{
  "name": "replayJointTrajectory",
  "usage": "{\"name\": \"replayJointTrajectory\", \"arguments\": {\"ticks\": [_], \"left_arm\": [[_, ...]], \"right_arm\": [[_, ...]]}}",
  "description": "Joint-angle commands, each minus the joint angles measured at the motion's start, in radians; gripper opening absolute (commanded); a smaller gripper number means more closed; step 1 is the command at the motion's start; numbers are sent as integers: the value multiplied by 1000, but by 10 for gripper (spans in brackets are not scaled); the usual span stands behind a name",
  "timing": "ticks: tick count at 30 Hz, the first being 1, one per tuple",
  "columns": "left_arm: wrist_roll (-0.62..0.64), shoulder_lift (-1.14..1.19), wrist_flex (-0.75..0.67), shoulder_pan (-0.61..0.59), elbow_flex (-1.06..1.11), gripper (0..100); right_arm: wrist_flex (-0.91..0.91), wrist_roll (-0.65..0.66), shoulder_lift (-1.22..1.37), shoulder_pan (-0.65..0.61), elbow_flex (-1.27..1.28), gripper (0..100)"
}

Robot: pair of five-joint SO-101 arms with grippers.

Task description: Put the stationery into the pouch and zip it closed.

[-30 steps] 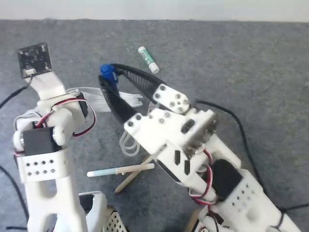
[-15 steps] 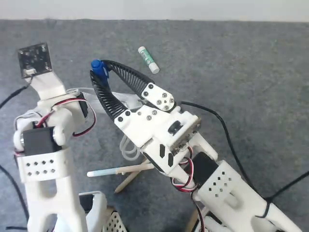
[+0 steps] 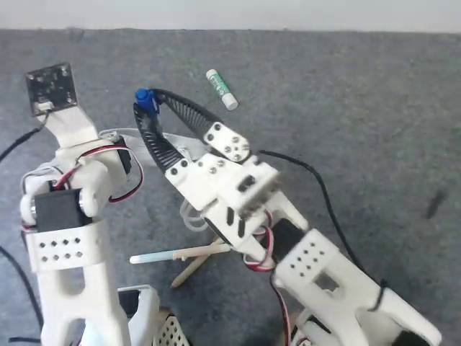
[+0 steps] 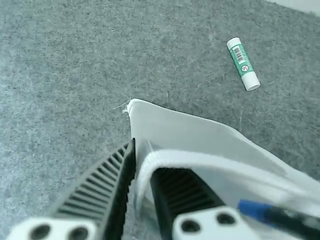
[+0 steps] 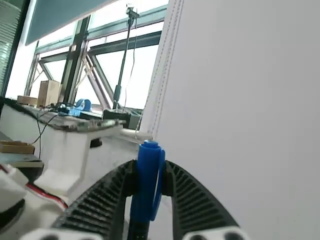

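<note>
My right gripper (image 3: 148, 106) is shut on a blue pen (image 3: 143, 97), held upright above the white pouch (image 3: 115, 135). The right wrist view has the pen (image 5: 149, 185) clamped between the black fingers (image 5: 192, 197). My left gripper (image 4: 137, 150) is shut on the pouch's rim (image 4: 165, 159), holding the pouch (image 4: 200, 135) up off the grey carpet. The blue pen's tip (image 4: 265, 212) hovers by the pouch mouth. A green-and-white glue stick (image 3: 221, 89) (image 4: 243, 64) lies beyond the pouch. A light-blue pen (image 3: 155, 256) and a wooden pencil (image 3: 196, 265) lie near the arm bases.
The left arm's white body (image 3: 68, 209) stands at the near left with red and black wires. A black cable (image 3: 328, 194) trails from the right arm. Clear loops (image 3: 191, 216) lie under the right arm. Open grey carpet (image 3: 374, 108) extends to the right.
The right arm has shifted slightly left and turned a little, keeping the blue pen above the pouch. The left arm has stayed where it was.
</note>
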Motion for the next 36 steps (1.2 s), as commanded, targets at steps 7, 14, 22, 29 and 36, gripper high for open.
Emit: {"name": "replayJointTrajectory", "arguments": {"ticks": [7,14,22,29,36], "left_arm": [[12,2,-35,2,-18,9],[14,2,-35,2,-16,9],[14,2,-34,2,-12,9],[14,2,-32,0,-10,9],[14,2,-32,0,-8,9]], "right_arm": [[-44,18,-1,13,91,6],[-36,97,-1,7,183,6],[-36,144,-56,-19,324,6],[-36,143,-88,-10,374,19],[-42,143,-97,-8,400,166]]}}
